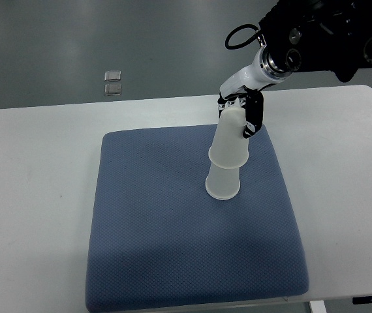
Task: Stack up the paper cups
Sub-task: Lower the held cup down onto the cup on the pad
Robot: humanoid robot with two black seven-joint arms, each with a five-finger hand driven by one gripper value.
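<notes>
Two white paper cups stand upside down on the blue mat [173, 248]. The lower cup [223, 184] rests rim-down on the mat. The upper cup [230, 140] sits over it, leaning slightly toward the far side. My right hand [243, 116] comes in from the upper right, and its black fingers [254, 114] are curled around the top of the upper cup. The left arm does not show.
The blue mat lies on a white table [36, 169]. Two small clear square objects [113, 81] lie on the grey floor beyond the table's far edge. My right arm's black housing [323, 36] fills the upper right corner.
</notes>
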